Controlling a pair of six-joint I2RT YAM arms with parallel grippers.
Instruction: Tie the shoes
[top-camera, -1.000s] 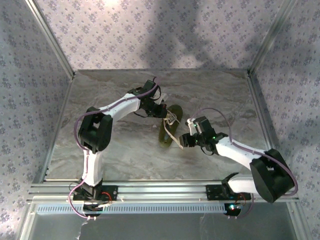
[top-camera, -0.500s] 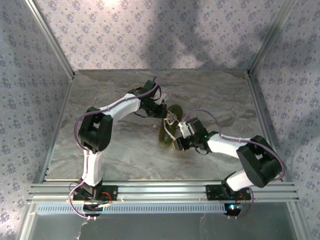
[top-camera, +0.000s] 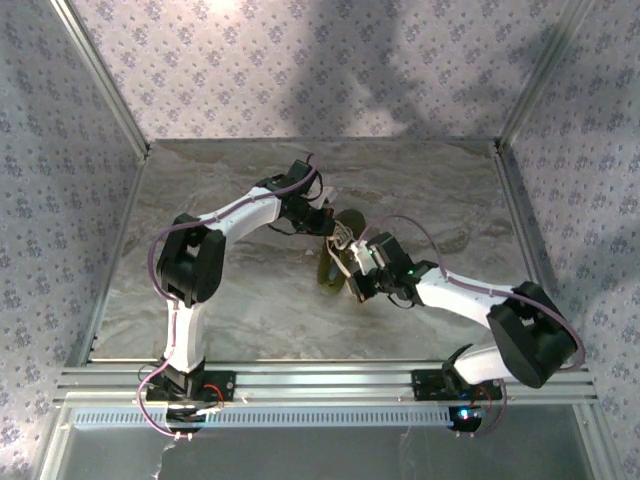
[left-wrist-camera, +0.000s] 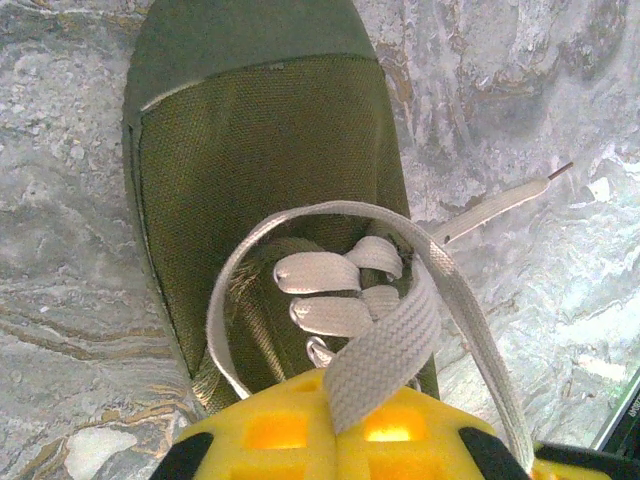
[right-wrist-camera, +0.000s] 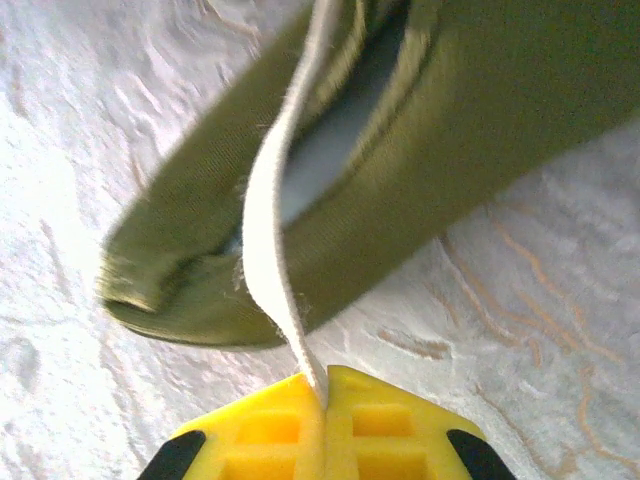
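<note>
Olive shoe (left-wrist-camera: 260, 150) on marble table (top-camera: 450, 190), L gripper (left-wrist-camera: 335, 425) & R gripper (right-wrist-camera: 325, 388) pinching laces (left-wrist-camera: 385, 335).

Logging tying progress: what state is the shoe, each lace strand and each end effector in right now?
shoe: upright, no bow tied yet.
looped lace: arched over the tongue, gripped.
second lace strand: drawn past the shoe's side, gripped.
left end effector: shut on looped lace.
right end effector: shut on second lace strand.

White arms (top-camera: 245, 208); purple cables (top-camera: 152, 260); yellow fingertips (right-wrist-camera: 260, 430)
</note>
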